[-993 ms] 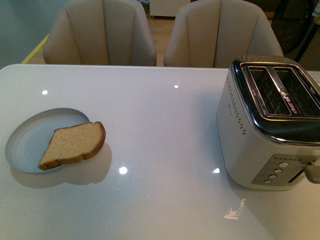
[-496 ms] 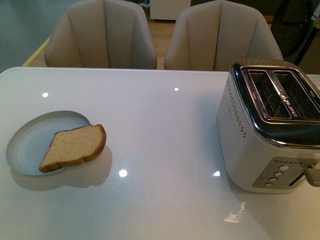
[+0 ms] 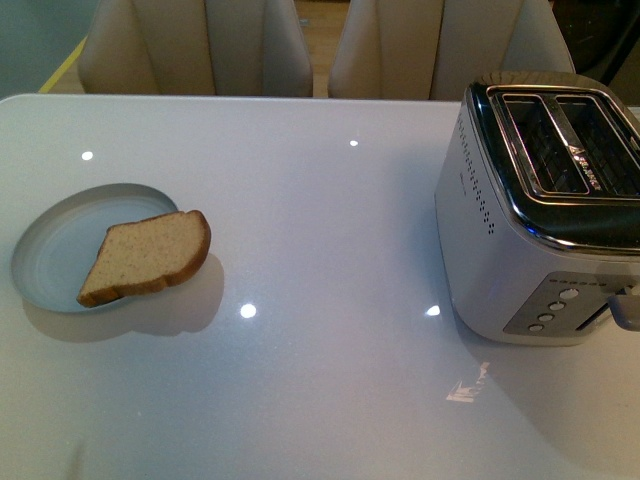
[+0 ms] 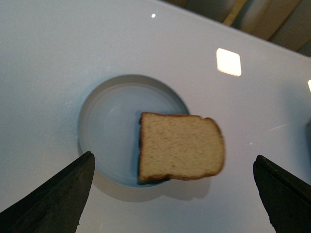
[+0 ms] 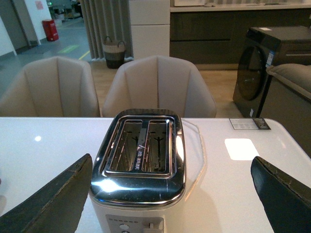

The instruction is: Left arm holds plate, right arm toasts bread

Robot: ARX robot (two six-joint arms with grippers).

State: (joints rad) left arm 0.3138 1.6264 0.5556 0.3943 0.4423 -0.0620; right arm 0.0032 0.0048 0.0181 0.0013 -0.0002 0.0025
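Note:
The pale blue-white plate [image 3: 50,250] lies on the white table at the left. The bread [image 3: 146,257] rests half on it, its rounded end hanging over the plate's right rim. Neither arm shows in the front view. In the left wrist view my left gripper [image 4: 173,165] hovers open above the plate [image 4: 109,124] and bread [image 4: 181,146], its dark fingers [image 4: 53,204] wide on either side and touching nothing. My right gripper [image 5: 171,160] is open and faces the silver two-slot toaster [image 5: 141,165], both slots empty.
The toaster [image 3: 545,210] stands at the table's right side, its lever [image 3: 625,305] on the near face. Two beige chairs [image 3: 195,45] stand behind the far table edge. A small card [image 5: 249,124] lies on the table beyond the toaster.
The front view has tilted down, so plate, bread and toaster sit higher in the picture and less of the chairs shows. Nothing on the table has moved.

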